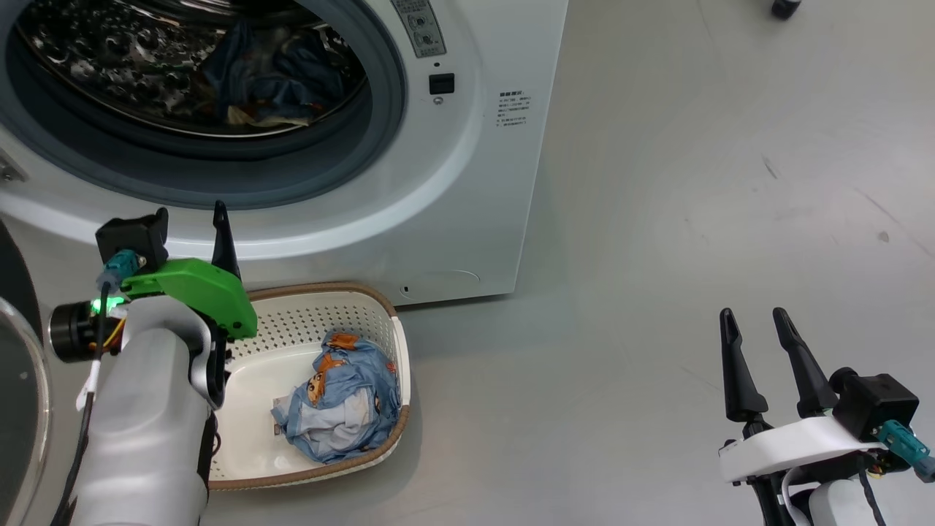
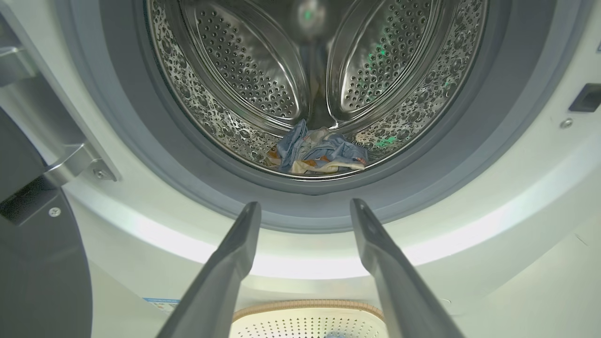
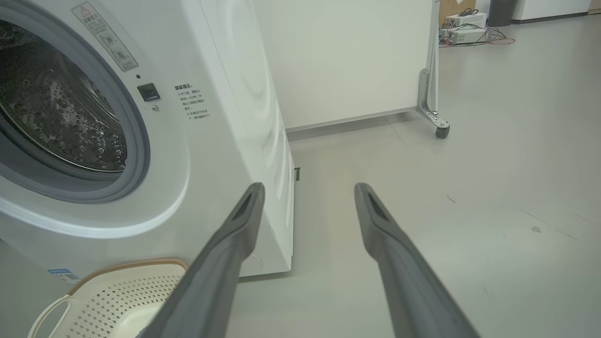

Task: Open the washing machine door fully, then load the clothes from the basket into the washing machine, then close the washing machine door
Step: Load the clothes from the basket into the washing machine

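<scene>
While some clothes (image 2: 319,152) lie in the drum (image 2: 244,61), you must still load the bundle (image 1: 343,398) from the basket (image 1: 314,321) and shut the door (image 1: 18,394); both jaws gape, empty.

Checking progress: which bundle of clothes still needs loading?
The blue bundle in the basket; the other bundle already lies inside the washing machine drum.

The left forearm (image 1: 139,438) hides part of the basket (image 1: 329,310); the washing machine door (image 1: 16,380) is cropped.
</scene>
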You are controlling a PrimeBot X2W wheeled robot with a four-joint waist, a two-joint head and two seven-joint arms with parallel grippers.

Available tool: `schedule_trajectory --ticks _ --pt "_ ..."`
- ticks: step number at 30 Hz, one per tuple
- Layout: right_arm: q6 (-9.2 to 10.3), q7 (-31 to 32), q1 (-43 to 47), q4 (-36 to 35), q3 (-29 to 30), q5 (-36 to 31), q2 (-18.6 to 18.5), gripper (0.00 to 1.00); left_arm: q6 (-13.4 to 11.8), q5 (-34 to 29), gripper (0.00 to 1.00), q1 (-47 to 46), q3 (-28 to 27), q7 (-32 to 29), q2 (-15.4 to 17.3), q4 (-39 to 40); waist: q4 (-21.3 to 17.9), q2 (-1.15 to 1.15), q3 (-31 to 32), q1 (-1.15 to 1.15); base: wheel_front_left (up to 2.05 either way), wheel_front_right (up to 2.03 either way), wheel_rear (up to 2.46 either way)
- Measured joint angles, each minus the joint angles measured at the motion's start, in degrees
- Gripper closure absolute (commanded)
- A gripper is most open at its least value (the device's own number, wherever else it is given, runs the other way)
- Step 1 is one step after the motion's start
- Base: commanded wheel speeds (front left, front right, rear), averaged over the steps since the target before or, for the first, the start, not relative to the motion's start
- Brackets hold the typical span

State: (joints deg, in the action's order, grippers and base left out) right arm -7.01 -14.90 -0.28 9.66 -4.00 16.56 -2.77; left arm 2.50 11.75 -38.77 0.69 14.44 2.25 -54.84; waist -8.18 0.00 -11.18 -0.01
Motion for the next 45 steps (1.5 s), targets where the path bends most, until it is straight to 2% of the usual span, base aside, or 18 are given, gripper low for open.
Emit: schedule_trajectory --ticks 4,10,24,45 --pt "0.0 0.0 1.23 -0.03 -0.23 -0.67 -0.76 0.0 0.19 0.1 0.0 5.21 0.03 0.0 -0.07 3.38 1.34 0.0 2.35 0.0 0.0 0.0 0.0" --pt "0.0 0.0 3.04 -0.14 0.01 -1.63 -1.77 0.0 2.01 0.12 0.0 11.8 1.0 0.0 -0.53 11.7 3.41 0.0 4.98 0.0 0.0 0.0 0.0" --pt "0.0 0.0 4.88 -0.97 -1.15 -2.45 -2.9 0.0 2.35 1.09 0.0 26.8 -0.78 0.0 -0.6 26.68 7.22 0.0 8.98 0.0 0.0 0.0 0.0" --pt "0.0 0.0 6.67 -1.38 -1.8 -3.32 -3.96 0.0 2.6 2.24 0.0 41.96 0.21 0.0 -0.41 41.06 8.04 0.0 11.02 0.0 0.0 0.0 0.0"
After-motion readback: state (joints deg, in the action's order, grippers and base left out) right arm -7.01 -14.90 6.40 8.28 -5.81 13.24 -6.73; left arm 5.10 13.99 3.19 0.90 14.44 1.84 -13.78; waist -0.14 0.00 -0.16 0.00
